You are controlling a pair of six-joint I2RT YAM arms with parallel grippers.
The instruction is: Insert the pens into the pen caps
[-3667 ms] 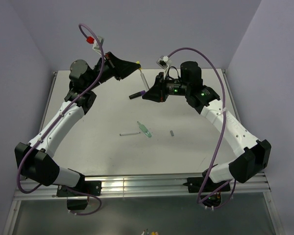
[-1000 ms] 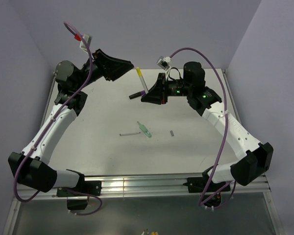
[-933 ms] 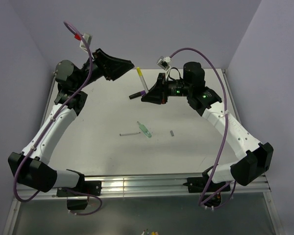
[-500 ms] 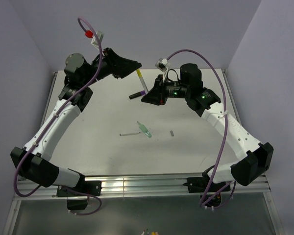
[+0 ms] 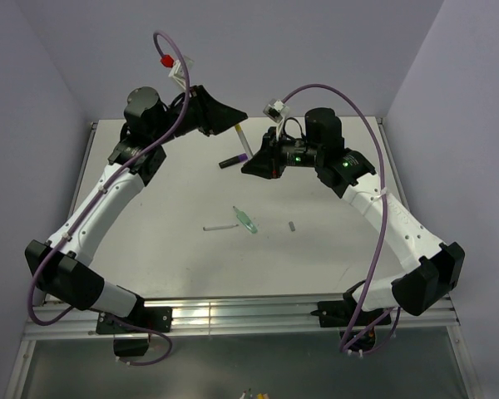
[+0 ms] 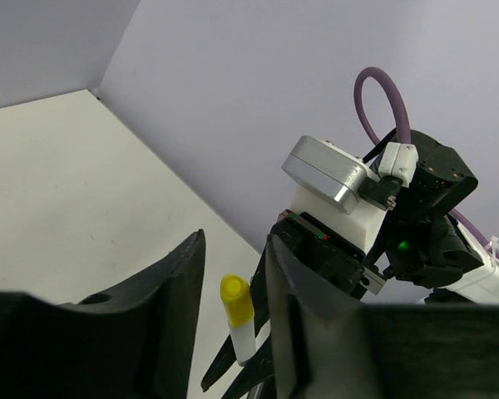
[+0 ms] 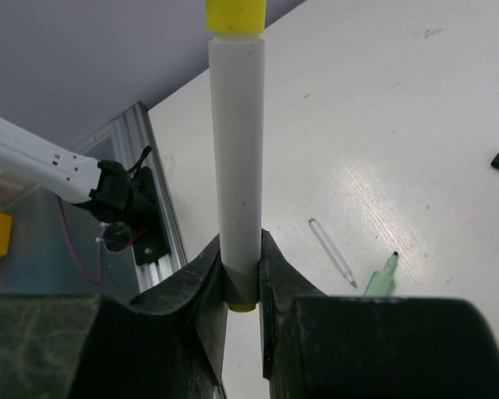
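My right gripper (image 5: pixel 249 159) (image 7: pixel 241 270) is shut on the lower end of the pale white pen (image 5: pixel 241 143) (image 7: pixel 237 150) and holds it upright above the table's far middle. A yellow pen cap (image 5: pixel 235 127) (image 6: pixel 237 301) (image 7: pixel 235 15) sits on the pen's top end. My left gripper (image 5: pixel 234 124) (image 6: pixel 234 259) is open around that cap, a gap showing on each side. A black pen (image 5: pixel 231 161) lies to the left of the right gripper. The grey-white pen (image 5: pixel 219 226) (image 7: pixel 331 252), the green pen (image 5: pixel 246 219) (image 7: pixel 381 277) and a grey pen cap (image 5: pixel 291 225) lie mid-table.
The purple back wall stands close behind both grippers. Metal rails (image 5: pixel 233 314) run along the table's near edge by the arm bases. Purple cables (image 5: pixel 316 86) loop above both wrists.
My left arm has swung right toward the held pen, and its jaws now straddle the yellow cap and have widened. The right gripper has kept the pen almost still.
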